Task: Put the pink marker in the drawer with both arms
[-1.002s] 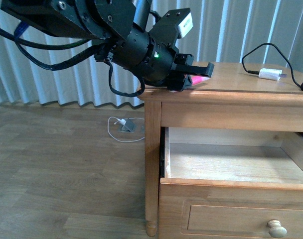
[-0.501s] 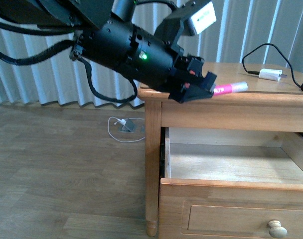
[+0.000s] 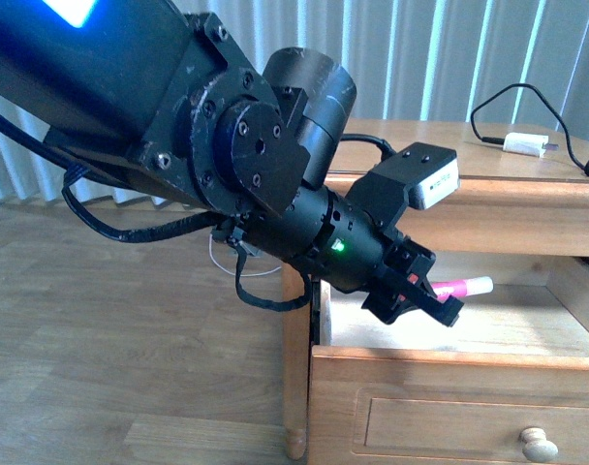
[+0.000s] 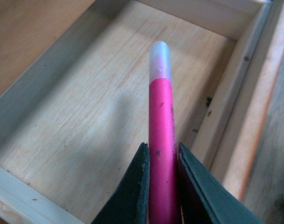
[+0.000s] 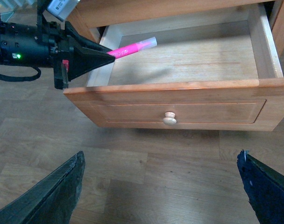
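Note:
The pink marker (image 3: 462,287) pokes white end first over the open drawer (image 3: 449,360), held above its light wood floor. My left gripper (image 3: 438,305) is shut on the marker's pink body; in the left wrist view the marker (image 4: 160,121) runs out between the two black fingers (image 4: 135,191) over the drawer floor (image 4: 81,116). The right wrist view shows the marker (image 5: 132,48) near one end wall of the drawer (image 5: 179,100), with the round knob (image 5: 169,119) on its front. My right gripper (image 5: 163,186) hangs open over the wooden floor in front of the drawer, holding nothing.
A white charger plug (image 3: 524,144) with a black cable lies on the cabinet top (image 3: 440,155). The open drawer's front with a pale knob (image 3: 539,445) sits below. Another white cable (image 3: 220,254) lies on the floor by pale vertical blinds (image 3: 411,58).
My left arm has swung down from the cabinet top, carrying the pink marker from above the top's edge into the open drawer's space.

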